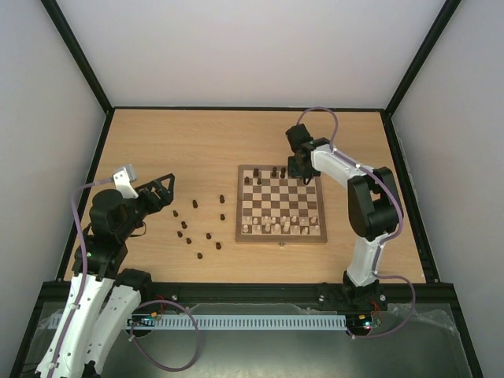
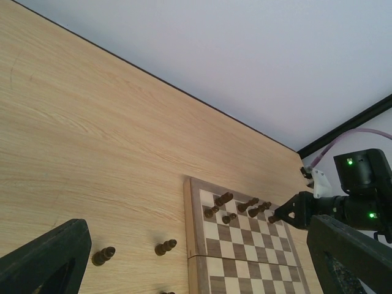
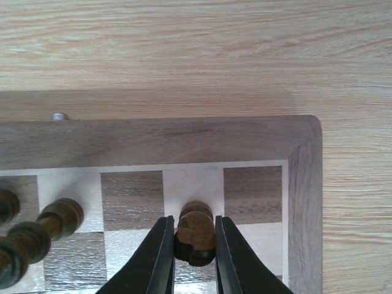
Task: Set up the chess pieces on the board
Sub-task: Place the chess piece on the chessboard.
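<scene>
Dark brown chess piece (image 3: 195,236), pinched between the two fingers of the right gripper (image 3: 193,228), which are closed on its sides. It sits over a cream square in the farthest row of the board (image 1: 239,206), the second square in from the board's far-right corner. The dark corner square beside it is bare. Whether the base touches the square cannot be told.

A few squares to its left, other dark pieces (image 3: 58,214) stand close together. The board lies right of the table's centre, nearer the right edge, and light pieces (image 1: 279,226) fill its near rows. Several loose dark pieces (image 1: 183,224) are scattered on the table (image 1: 181,142) between the board and the left edge. The left gripper (image 1: 167,194) hovers near the left edge beside them, fingers spread wide, holding nothing.

The step in hand looks like setting this piece down on its back-row square. To do it well, the right arm should probably lower straight down until the base rests flat, keeping the piece upright and centred on the cream square. The fingers should then part only a little and evenly, so neither one drags the piece sideways. A straight lift afterwards would likely keep it from tipping. The piece is small and light, so a slow release seems wise.
</scene>
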Tool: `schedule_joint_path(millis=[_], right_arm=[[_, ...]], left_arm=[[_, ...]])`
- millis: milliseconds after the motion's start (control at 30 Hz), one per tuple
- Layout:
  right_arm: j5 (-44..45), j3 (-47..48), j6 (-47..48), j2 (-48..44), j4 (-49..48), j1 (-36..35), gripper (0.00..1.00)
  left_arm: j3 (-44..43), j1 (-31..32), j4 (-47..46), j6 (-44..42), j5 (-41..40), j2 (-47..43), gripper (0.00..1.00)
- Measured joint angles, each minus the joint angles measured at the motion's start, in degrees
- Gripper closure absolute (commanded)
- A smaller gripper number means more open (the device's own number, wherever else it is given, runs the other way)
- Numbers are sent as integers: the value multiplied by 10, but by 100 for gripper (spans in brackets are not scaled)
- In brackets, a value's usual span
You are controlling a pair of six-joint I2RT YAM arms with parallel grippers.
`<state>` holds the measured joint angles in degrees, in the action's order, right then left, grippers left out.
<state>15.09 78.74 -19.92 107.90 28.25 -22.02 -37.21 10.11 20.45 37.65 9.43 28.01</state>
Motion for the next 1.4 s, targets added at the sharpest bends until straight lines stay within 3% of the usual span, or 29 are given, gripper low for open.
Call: schedule_joint_path(millis=[300, 600, 1000, 1100, 1133, 1233, 1267, 1400], right_arm=[[-3, 5, 2, 9, -12, 0, 90], [-6, 5, 4, 9, -14, 3, 72], [-5, 5, 4, -18, -11, 3, 66], [-5, 5, 3, -42, -9, 3, 55], [-6, 5, 2, -53, -8, 3, 46], [-16, 1, 3, -96, -7, 3, 6], [-19, -3, -1, -112, -7, 3, 1], [-46, -30, 3, -179, -8, -5, 1]], left_arm=[[0, 0, -3, 0, 0, 2, 0], [0, 0, -4, 0, 0, 2, 1], [0, 0, -4, 0, 0, 2, 0], [0, 0, -4, 0, 0, 2, 0], [0, 0, -4, 0, 0, 2, 0], [0, 0, -4, 0, 0, 2, 1], [0, 0, -4, 0, 0, 2, 0], [0, 0, -4, -2, -1, 2, 0]])
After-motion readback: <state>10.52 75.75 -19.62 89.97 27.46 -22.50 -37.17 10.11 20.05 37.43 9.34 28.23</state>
